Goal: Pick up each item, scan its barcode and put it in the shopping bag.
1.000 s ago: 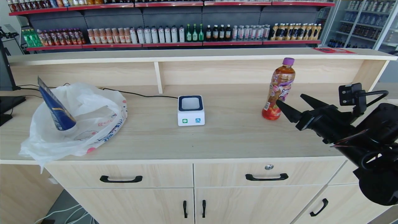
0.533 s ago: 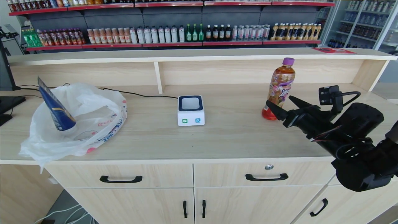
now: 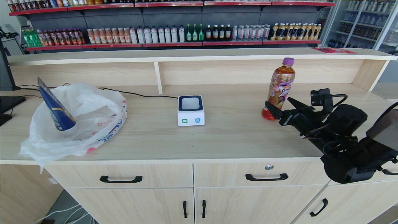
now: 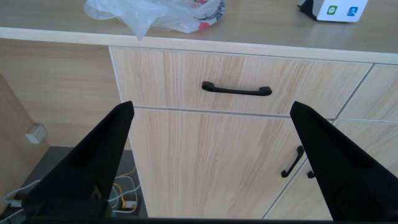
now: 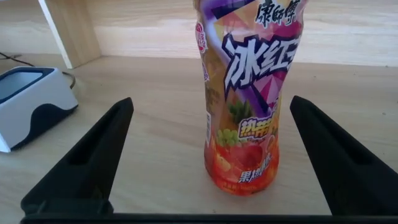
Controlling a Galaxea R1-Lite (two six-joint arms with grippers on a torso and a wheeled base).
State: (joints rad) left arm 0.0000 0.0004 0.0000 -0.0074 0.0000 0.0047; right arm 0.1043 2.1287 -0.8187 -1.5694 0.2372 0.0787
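A tea bottle [image 3: 279,89] with a purple cap stands upright on the counter at the right; up close its label [image 5: 249,106] shows between my right fingers. My right gripper [image 3: 281,105] is open at the bottle's lower part, one finger on each side, not touching it. The white scanner box [image 3: 190,110] sits mid-counter, also seen as a scanner [image 5: 28,106] in the right wrist view. The white shopping bag [image 3: 77,118] lies at the left with a dark blue pouch [image 3: 55,107] standing in it. My left gripper [image 4: 211,162] hangs open below the counter, facing the cabinet front.
A raised wooden ledge [image 3: 199,57] runs along the back of the counter, with a divider [image 3: 158,77] behind the scanner. A black cable [image 3: 133,93] trails from the bag area to the scanner. A monitor base [image 3: 7,104] stands far left. Drawers with black handles [image 4: 236,90] sit below.
My right gripper has moved left and forward toward the bottle, now straddling its lower part. The bottle, scanner and bag have not moved.
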